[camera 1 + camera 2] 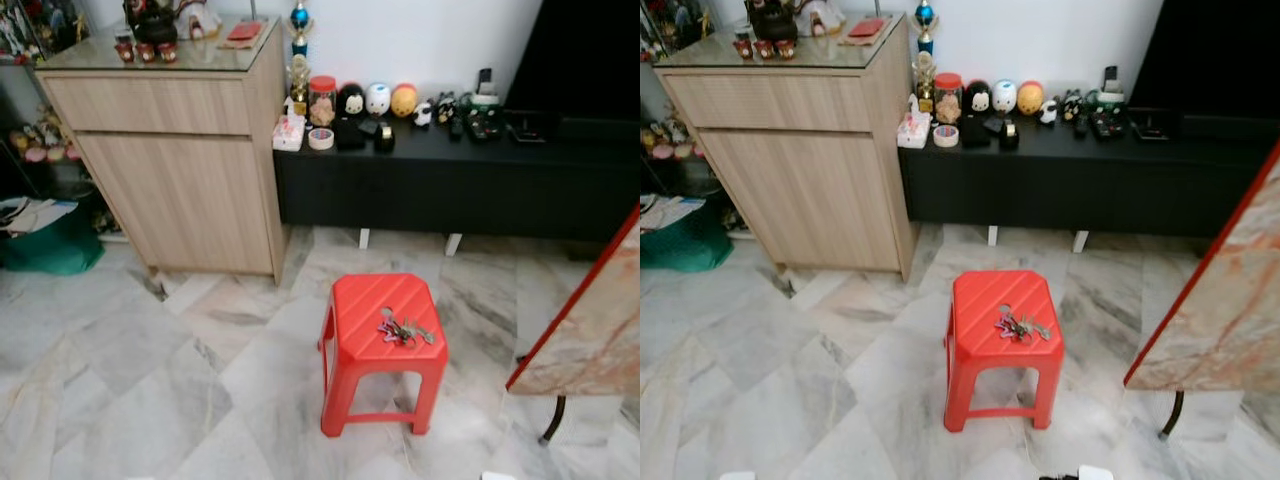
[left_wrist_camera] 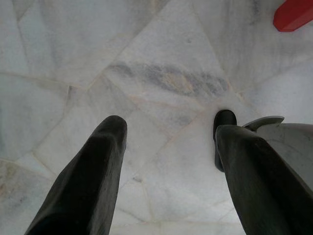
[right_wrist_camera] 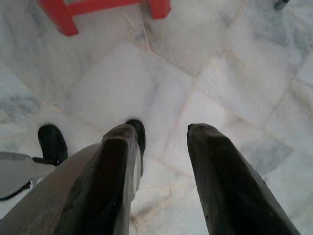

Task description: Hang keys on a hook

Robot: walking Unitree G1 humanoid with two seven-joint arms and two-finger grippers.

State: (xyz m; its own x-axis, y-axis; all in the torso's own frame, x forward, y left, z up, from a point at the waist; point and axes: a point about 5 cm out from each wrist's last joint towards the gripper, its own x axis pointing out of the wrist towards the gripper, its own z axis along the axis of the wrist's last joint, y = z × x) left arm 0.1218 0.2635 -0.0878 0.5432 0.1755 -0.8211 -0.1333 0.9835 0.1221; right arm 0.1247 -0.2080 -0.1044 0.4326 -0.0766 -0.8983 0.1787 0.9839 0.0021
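A bunch of keys with a pink tag lies on top of a red plastic stool standing on the marble floor in front of me. My left gripper hangs open over bare floor, with a corner of the stool at the edge of its wrist view. My right gripper also hangs open above the floor, and the stool's legs show beyond its fingers. Nothing is between either pair of fingers. I see no hook.
A light wooden cabinet stands at the back left. Beside it runs a low black bench carrying jars, figurines and remotes. A tilted red-edged marble panel leans at the right. A green bag sits far left.
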